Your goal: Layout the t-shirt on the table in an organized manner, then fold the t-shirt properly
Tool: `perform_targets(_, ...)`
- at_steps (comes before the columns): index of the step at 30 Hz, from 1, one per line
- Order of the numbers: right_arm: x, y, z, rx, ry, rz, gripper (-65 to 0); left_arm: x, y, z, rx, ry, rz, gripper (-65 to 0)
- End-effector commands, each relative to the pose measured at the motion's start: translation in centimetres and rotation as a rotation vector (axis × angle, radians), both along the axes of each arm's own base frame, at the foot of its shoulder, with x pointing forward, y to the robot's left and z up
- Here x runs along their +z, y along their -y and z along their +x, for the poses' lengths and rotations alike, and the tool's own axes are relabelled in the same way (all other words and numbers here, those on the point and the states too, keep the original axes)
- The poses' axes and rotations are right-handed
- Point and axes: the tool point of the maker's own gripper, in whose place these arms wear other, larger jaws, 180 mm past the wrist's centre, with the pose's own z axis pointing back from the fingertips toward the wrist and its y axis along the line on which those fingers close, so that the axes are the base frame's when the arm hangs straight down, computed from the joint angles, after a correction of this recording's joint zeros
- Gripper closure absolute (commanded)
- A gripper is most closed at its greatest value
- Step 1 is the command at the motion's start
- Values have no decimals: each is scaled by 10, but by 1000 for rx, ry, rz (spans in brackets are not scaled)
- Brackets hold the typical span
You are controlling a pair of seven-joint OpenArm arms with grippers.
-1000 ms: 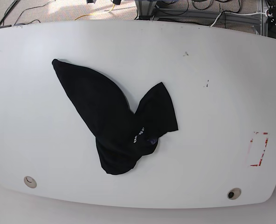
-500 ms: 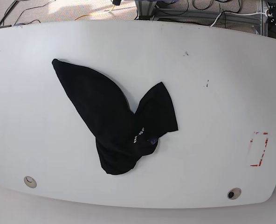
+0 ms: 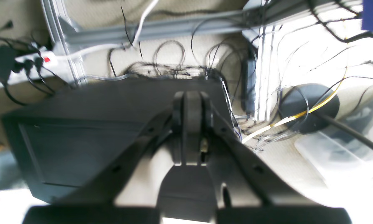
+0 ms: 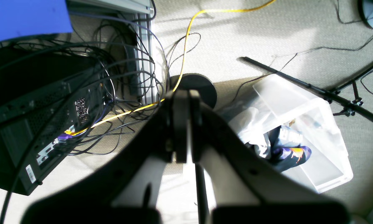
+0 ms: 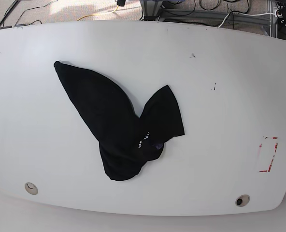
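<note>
**Both claws still moving, away from the desk, t-shirt lying crumpled**

Left claw [image 3: 191, 102]: fingers pressed together, nothing between them. Its wrist camera looks past the desk onto the floor, at a dark box-shaped case [image 3: 80, 140], a power strip [image 3: 34, 62] and a tangle of cables. Right claw [image 4: 184, 105]: likewise together and empty, aimed at the carpeted floor, where a clear plastic bin [image 4: 301, 130] holds bundled cloth and a yellow cable [image 4: 186, 40] runs toward a round black stand base [image 4: 194, 85]. Neither arm appears in the base view; both are still moving, with work on the garment not yet begun.

The t-shirt [image 5: 119, 125] lies left of centre on the desk [image 5: 220, 106], well apart from both claws. It is bunched rather than spread: one long lobe tapers to a point at the far left, a shorter flap rises to the right, and both join in a rounded mass toward the near edge. Small white lettering [image 5: 143, 140] and a purplish patch mark the neck region near that junction. Sleeves and hem cannot be told apart, so the layout stage is judged wholly outstanding.

The desk is white and smooth with rounded corners. Two round holes sit near the near edge, left [image 5: 31, 188] and right [image 5: 242, 200]; a red tape rectangle [image 5: 268, 154] lies at the right. A few dark specks [image 5: 213, 87] mark the far right area.
</note>
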Motion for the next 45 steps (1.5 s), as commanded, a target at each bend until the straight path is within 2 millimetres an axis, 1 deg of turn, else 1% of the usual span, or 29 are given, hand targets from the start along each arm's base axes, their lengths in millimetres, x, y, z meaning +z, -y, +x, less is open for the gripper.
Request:
perform_targets(1, 14, -4, -7, -6, 17, 3, -8, 17, -2, -9, -8, 15, 7, 0)
perform_targets(4, 26, -4, -7, -4, 34, -3, -8, 30, -7, -8, -24, 33, 18, 0)
perform_targets(7, 36, -3, -9, 3, 43, -7, -8, 43, -16, -2, -58, 57, 32, 0)
perform_targets(11, 49, -2, -10, 11, 58, -14, -8, 55, -18, 1, -76, 76, 36, 0)
perform_targets(15, 64, 0, -5, 22, 85, -22, -8, 65, -17, 6, -82, 96, 37, 0)
perform_targets(17, 71, 0, -5, 26, 93, -25, -8, 70, -21, 8, -82, 107, 47, 0)
perform_targets(19, 79, 1, 1, 25, 115, -27, -8, 78, -28, 14, -80, 126, 67, 0)
perform_targets(23, 94, 1, 10, -22, 156, -14, -8, 90, -31, 26, -86, 164, 78, 0)
perform_targets(26, 104, 2, 16, -43, 180, -6, -8, 100, -37, 36, -99, 195, 95, 0)
perform_targets(29, 114, 2, 26, -47, 212, -4, -8, 109, -42, 47, -120, 226, 108, 0)
perform_targets(33, 124, 3, 36, -38, 221, -10, -8, 118, -44, 61, -135, 264, 116, 0)
perform_targets(37, 135, 3, 47, -25, 231, -13, -8, 122, -43, 68, -139, 284, 117, 0)
perform_targets(39, 142, 3, 54, -19, 250, -15, -8, 125, -42, 72, -141, 296, 117, 0)
perform_targets(41, 150, 3, 66, -13, 283, -17, -8, 128, -43, 78, -154, 311, 120, 0)
perform_targets(45, 161, 2, 73, -4, 295, -21, -8, 134, -45, 89, -176, 338, 123, 0)
